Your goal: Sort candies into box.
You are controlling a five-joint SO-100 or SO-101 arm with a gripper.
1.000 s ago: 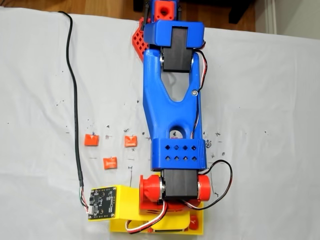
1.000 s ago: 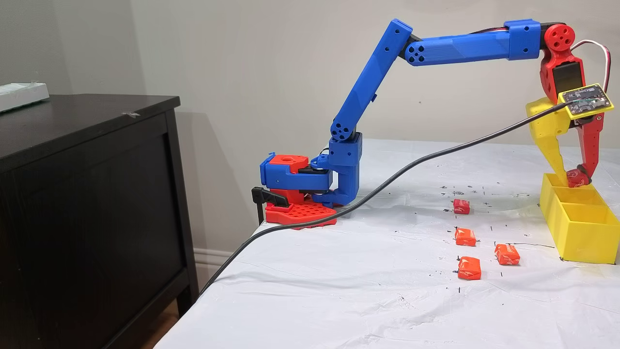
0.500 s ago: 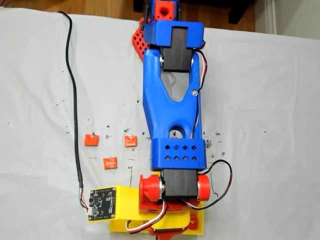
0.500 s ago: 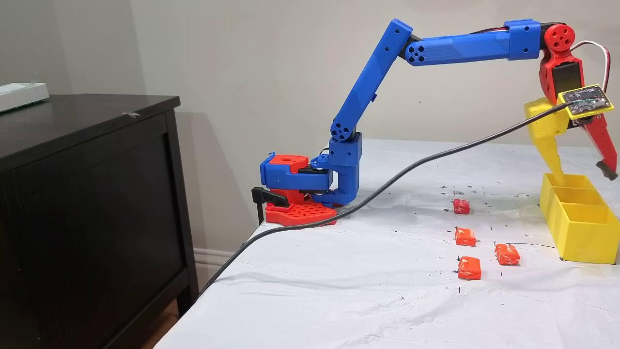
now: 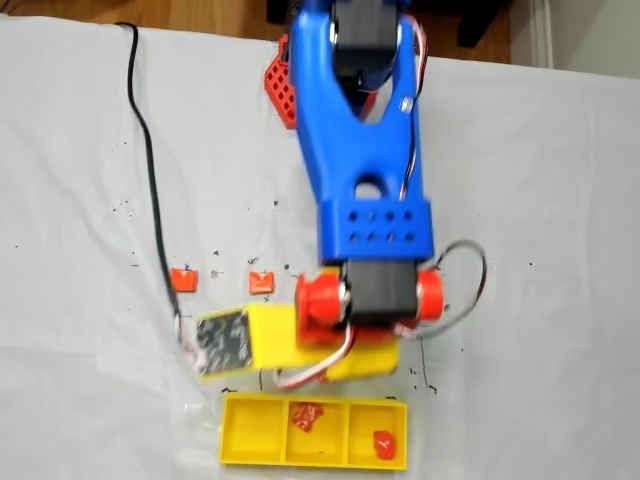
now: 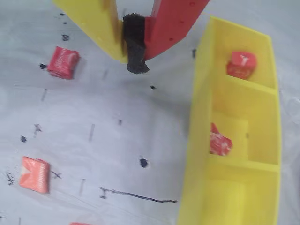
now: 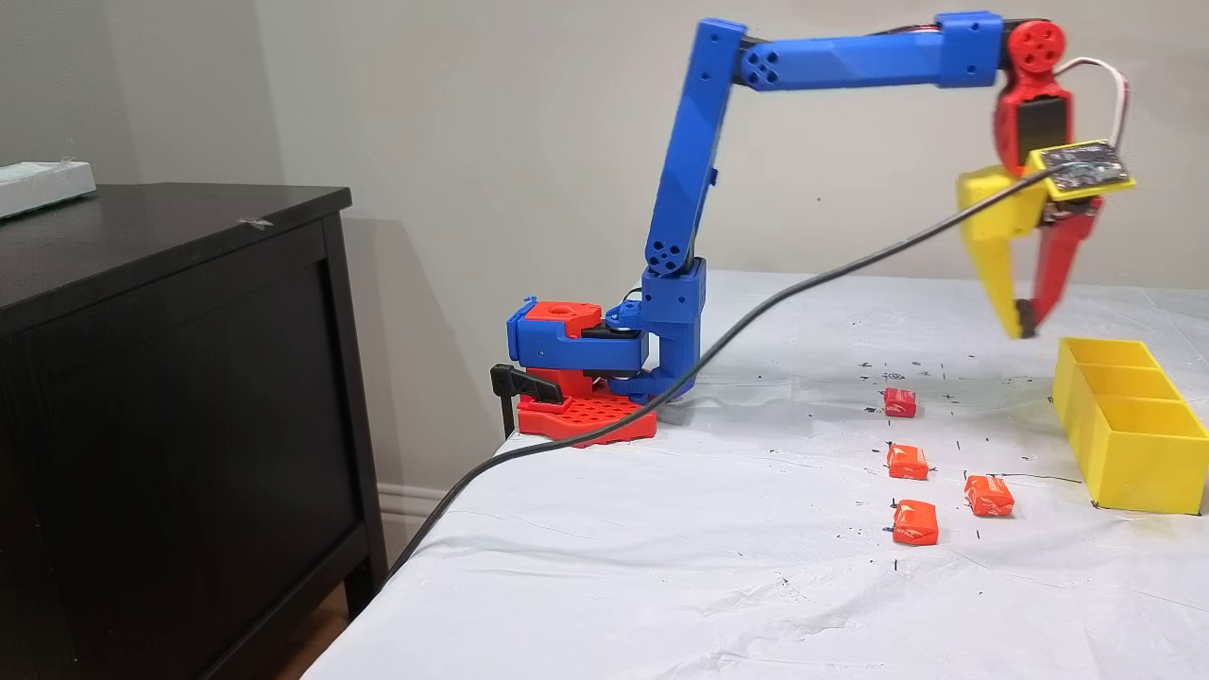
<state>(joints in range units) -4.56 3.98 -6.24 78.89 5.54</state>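
The gripper [image 7: 1024, 329] hung above the counter [image 7: 718, 529], just left of the yellow box [image 7: 1133, 444] in the side fixed view, between the box and the loose candies. Its fingers [image 6: 168, 26] were closed pad to pad with nothing between them, as the wrist view showed. Judging by that, a drop-off was over and the step in hand was the trip to the next candy. The next move would call for opening the fingers, swinging over one candy and descending squarely onto it.

The box held two red candies: one [image 6: 241, 64] in an end compartment and one [image 6: 219, 140] in the middle compartment, seen also in the top fixed view [image 5: 306, 416]. The third compartment looked empty.

On the counter in the side fixed view lay four candies: a red one [image 7: 900, 402] farthest from the camera, then three orange ones [image 7: 908, 462] [image 7: 989, 496] [image 7: 915, 523] nearer, all well apart from the box. That made six in all, two sorted.
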